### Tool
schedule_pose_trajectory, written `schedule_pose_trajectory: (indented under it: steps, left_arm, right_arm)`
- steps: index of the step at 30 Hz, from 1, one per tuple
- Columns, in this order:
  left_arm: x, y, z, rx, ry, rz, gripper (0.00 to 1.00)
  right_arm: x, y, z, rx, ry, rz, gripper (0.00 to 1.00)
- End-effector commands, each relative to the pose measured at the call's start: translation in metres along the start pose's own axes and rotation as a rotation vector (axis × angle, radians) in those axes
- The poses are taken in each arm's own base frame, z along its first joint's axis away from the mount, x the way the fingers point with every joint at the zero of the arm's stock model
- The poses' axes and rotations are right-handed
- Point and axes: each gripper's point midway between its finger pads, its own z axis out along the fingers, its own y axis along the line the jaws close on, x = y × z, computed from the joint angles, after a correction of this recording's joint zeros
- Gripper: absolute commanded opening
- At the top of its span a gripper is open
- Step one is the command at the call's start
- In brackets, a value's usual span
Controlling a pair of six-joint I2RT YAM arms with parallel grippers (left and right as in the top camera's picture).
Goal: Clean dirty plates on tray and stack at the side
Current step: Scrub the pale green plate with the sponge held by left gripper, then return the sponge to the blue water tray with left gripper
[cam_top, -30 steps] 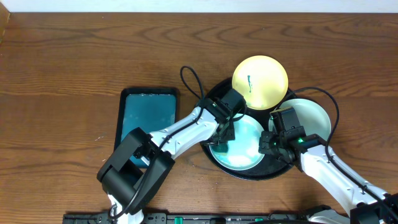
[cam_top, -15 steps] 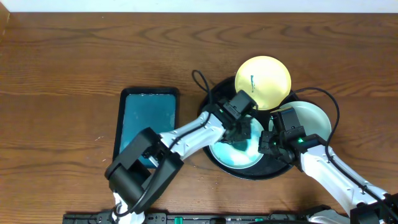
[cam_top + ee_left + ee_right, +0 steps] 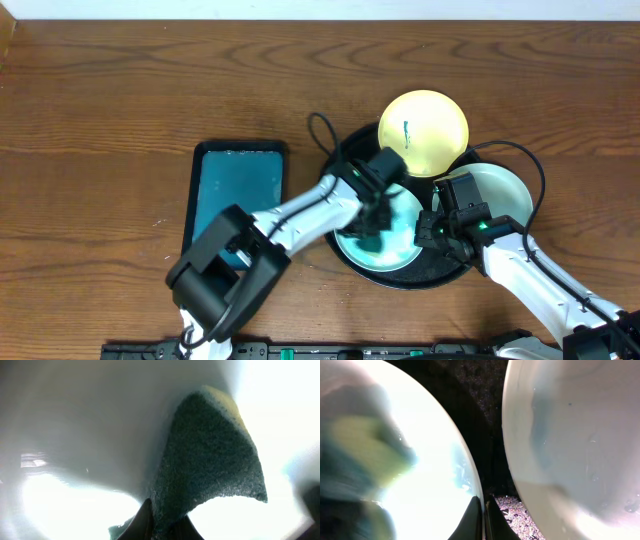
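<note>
A round black tray (image 3: 432, 276) holds three plates. The pale yellow plate (image 3: 424, 130) with a teal smear leans on the tray's far rim. A mint-blue plate (image 3: 502, 188) lies at the right. Another mint-blue plate (image 3: 392, 245) lies in the tray's middle. My left gripper (image 3: 372, 222) is shut on a dark green sponge (image 3: 210, 460) and presses it on that middle plate (image 3: 75, 435). My right gripper (image 3: 428, 232) is shut on the middle plate's right rim (image 3: 470, 480); the other mint-blue plate (image 3: 570, 435) and the tray floor (image 3: 490, 420) show beside it.
A rectangular teal tray (image 3: 235, 195) lies on the wood table (image 3: 120, 110) left of the black tray. The left arm reaches from the front left across to the black tray. A black cable loops above the tray's left rim.
My left gripper moved the sponge to the right across the middle plate, then slightly back to the left. My right gripper has stayed on the plate's rim.
</note>
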Motion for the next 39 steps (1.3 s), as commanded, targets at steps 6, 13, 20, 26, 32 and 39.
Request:
schedule_pose_trajectory:
  steps: [6,13,20,26,32,39]
  left_arm:
    - [-0.06,0.084,-0.047,-0.376,-0.231,-0.024,0.07]
    - [-0.063,0.049,-0.121,-0.196,-0.333,0.039,0.08]
    - [-0.07,0.139,-0.19,-0.411,-0.438,-0.079,0.07]
    - [-0.07,0.215,-0.162,-0.482,-0.349,-0.228,0.08]
    - [-0.06,0.23,-0.116,-0.293,-0.226,-0.23,0.27]
    - [-0.062,0.217,-0.145,-0.181,-0.27,-0.203,0.4]
  right_arm:
    - [0.001,-0.003,0.002,0.025,-0.002,0.004,0.01]
    - [0.003,-0.004,0.002,0.029,0.005,0.005,0.01]
    - [0.003,-0.004,0.002,0.028,0.005,0.004,0.01]
    - [0.002,0.0,0.002,0.009,0.003,-0.062,0.01]
    - [0.003,0.008,0.0,-0.035,0.013,-0.078,0.01]
    - [-0.019,0.026,-0.021,-0.078,-0.041,-0.149,0.01]
